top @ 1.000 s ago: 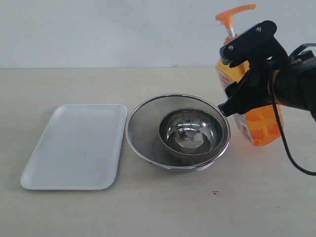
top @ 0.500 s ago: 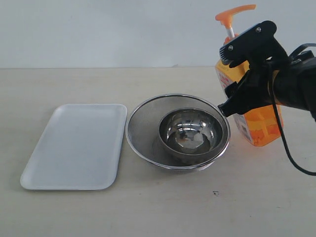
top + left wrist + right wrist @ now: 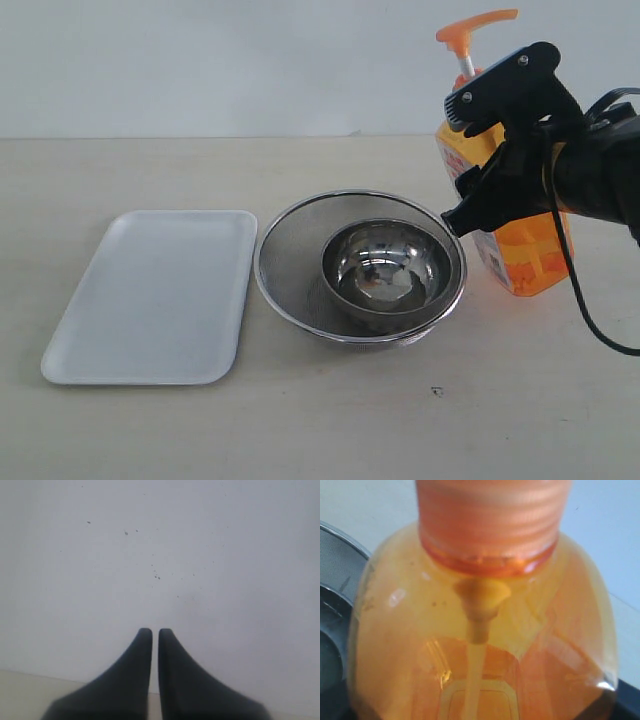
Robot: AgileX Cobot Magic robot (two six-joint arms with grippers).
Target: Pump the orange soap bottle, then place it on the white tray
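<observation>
The orange soap bottle stands at the right of the table, its orange pump head raised on a white stem. My right gripper is shut on the bottle's upper body, with one black finger on each side of it. In the right wrist view the bottle fills the frame, its ribbed collar and inner tube showing. The white tray lies flat and bare at the left. My left gripper is shut on nothing and faces a pale wall; the exterior view does not show it.
A round steel mesh strainer with a steel bowl inside it sits between the tray and the bottle, close to the bottle's left side. A black cable loops down from the right arm.
</observation>
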